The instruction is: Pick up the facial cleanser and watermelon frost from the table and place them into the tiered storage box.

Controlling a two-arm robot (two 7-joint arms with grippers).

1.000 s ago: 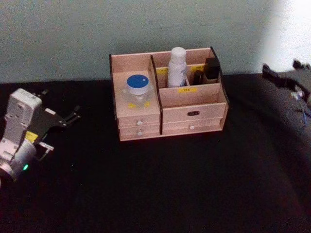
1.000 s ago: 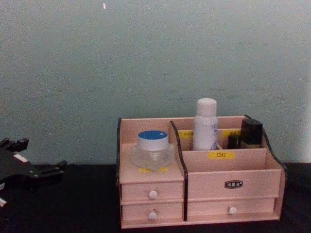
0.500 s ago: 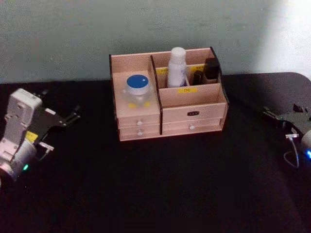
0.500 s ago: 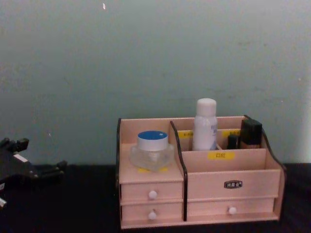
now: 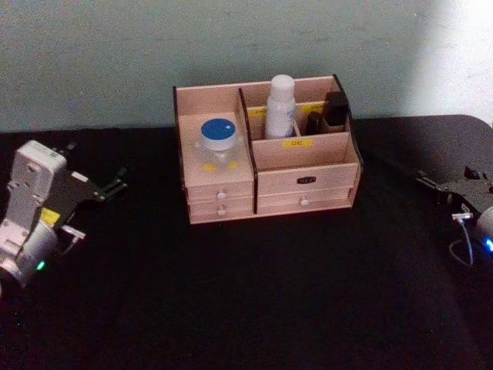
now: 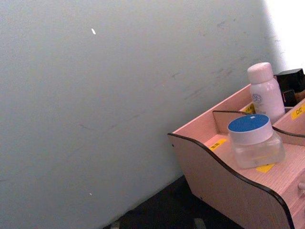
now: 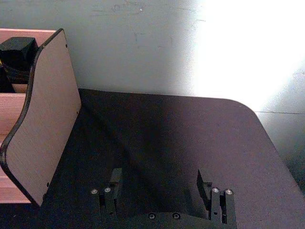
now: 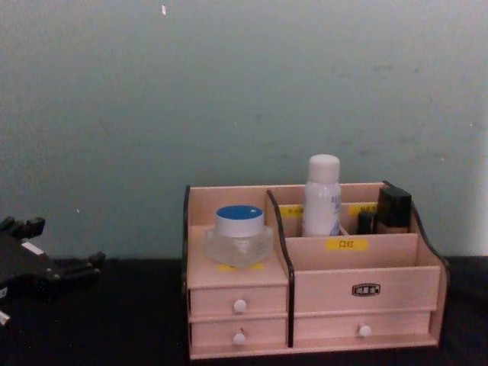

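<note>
tiered storage box [image 5: 304, 182] stood mid-table by the wall. white bottle [image 5: 280, 107] upright in a rear compartment, blue-lidded jar [image 5: 217, 139] on its left tier. left gripper [image 5: 110, 187] low at far left, state unclear; right gripper [image 7: 162, 188] parted, empty, far right.

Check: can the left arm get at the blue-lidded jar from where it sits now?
Probably yes. The left claw hovers over the table to the box's left, apart from it. The blue-lidded jar stands in the open left compartment of the tiered storage box, uncovered, so a top approach over the side wall looks free.
</note>
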